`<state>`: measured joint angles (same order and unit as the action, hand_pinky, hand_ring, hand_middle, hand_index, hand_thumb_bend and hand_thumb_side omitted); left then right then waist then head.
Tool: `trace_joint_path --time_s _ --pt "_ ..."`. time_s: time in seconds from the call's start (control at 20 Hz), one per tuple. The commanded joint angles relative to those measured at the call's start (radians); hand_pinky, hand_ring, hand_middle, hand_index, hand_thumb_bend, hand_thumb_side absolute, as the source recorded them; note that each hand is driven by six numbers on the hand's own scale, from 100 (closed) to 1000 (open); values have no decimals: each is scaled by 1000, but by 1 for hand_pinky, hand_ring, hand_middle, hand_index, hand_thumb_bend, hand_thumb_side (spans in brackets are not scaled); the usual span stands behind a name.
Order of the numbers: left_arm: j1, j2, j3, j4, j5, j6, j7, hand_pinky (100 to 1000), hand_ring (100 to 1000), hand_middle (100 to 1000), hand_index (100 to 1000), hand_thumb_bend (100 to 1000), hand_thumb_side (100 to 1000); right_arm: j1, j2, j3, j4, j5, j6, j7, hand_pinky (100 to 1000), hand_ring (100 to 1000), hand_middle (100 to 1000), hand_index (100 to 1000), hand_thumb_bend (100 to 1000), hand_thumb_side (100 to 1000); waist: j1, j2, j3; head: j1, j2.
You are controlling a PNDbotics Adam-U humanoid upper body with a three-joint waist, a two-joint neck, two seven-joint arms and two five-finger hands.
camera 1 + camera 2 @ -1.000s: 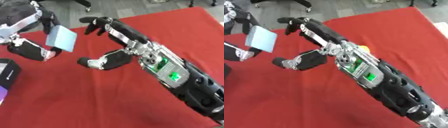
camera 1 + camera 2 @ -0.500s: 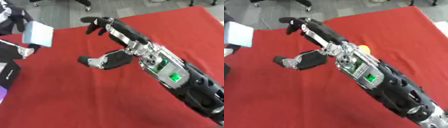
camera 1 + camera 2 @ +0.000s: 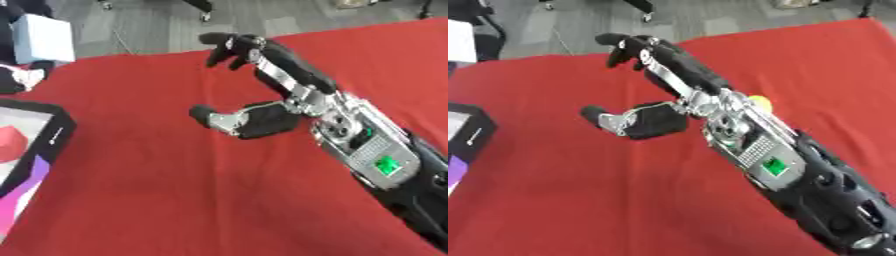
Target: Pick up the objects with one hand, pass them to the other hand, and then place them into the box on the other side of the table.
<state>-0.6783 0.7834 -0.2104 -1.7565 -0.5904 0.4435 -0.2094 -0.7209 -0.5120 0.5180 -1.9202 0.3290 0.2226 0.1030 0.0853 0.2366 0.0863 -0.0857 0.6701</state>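
Note:
A pale blue box [image 3: 40,38] hangs at the top left corner, above the table's far edge, with my left hand [image 3: 19,79] shut on it; only a bit of that hand shows below the box at the view's edge. My right hand [image 3: 282,71] reaches over the middle of the red table [image 3: 157,200], open, fingers stretched toward the far edge and thumb [image 3: 229,119] spread to the left, holding nothing. A black-rimmed box [image 3: 54,136] lies at the left edge with a red thing [image 3: 10,142] inside.
A yellow-green ball [image 3: 760,102] peeks out behind my right forearm. A purple and pink surface [image 3: 24,192] shows at the lower left on the side of the black-rimmed box. Grey floor [image 3: 149,25] lies beyond the table's far edge.
My left hand has carried the pale blue box away from my right hand, leftward to the view's corner. My right hand has stayed open over the middle.

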Motion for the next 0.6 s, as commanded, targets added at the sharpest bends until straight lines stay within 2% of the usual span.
trace_joint_path --time_s 0.05,0.15,0.3,0.6 --pt "9 52 39 35 2 10 16 733 611 389 385 100 115 -11 -24 -16 -28 -5 6 -3 750 820 711 938 388 546 -9 -3 1 32 -13" --pt "26 55 51 76 -5 17 17 735 616 393 387 100 118 -8 -25 -18 -32 -9 9 -6 751 820 711 933 399 498 -13 -2 1 54 -13" --pt "43 54 66 132 -17 22 25 739 620 399 392 100 121 -4 -28 -23 -34 -16 17 -11 751 821 713 926 359 442 -18 -1 0 84 -15" --pt "63 47 81 225 -45 21 28 740 629 408 398 100 126 2 -27 -28 -33 -52 41 -33 751 822 713 920 100 454 -27 2 -1 112 -14"
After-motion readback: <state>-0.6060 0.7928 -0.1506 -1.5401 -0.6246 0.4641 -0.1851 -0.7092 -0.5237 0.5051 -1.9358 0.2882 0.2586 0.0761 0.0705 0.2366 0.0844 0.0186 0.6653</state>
